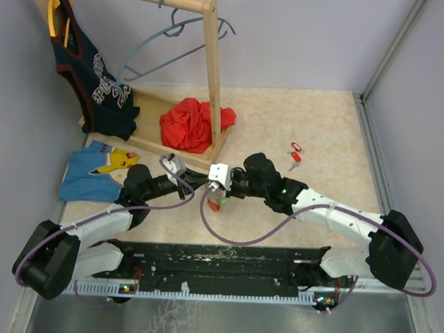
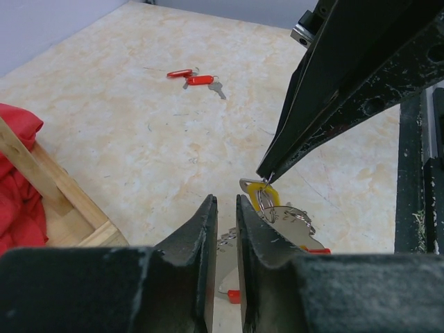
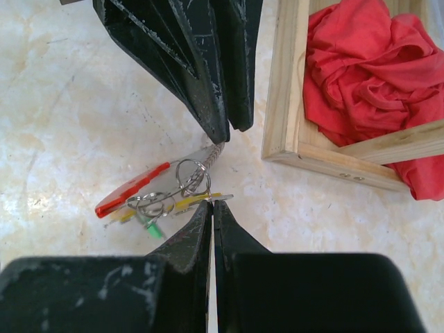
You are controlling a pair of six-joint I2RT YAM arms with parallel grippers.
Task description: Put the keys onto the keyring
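A bunch of keys (image 3: 156, 201) is held up above the table with red, yellow and green heads and small split rings (image 3: 192, 173). My right gripper (image 3: 213, 203) is shut on the yellow key (image 2: 268, 195) at its ring; its tips (image 2: 267, 175) come down from the upper right in the left wrist view. The keyring's grey braided wire (image 3: 216, 151) ends right at my left gripper (image 3: 232, 134). The left gripper (image 2: 225, 200) stands open by a narrow gap, with nothing pinched. Two more red-tagged keys (image 2: 194, 78) lie apart, far right (image 1: 295, 155).
A wooden clothes rack (image 1: 210, 70) stands at the back left, and its base frame (image 3: 284, 83) holds a red cloth (image 1: 188, 124). A grey-blue hanger (image 1: 165, 42) and a dark jersey (image 1: 93, 72) hang from it. A blue shirt (image 1: 96, 172) lies beside my left arm.
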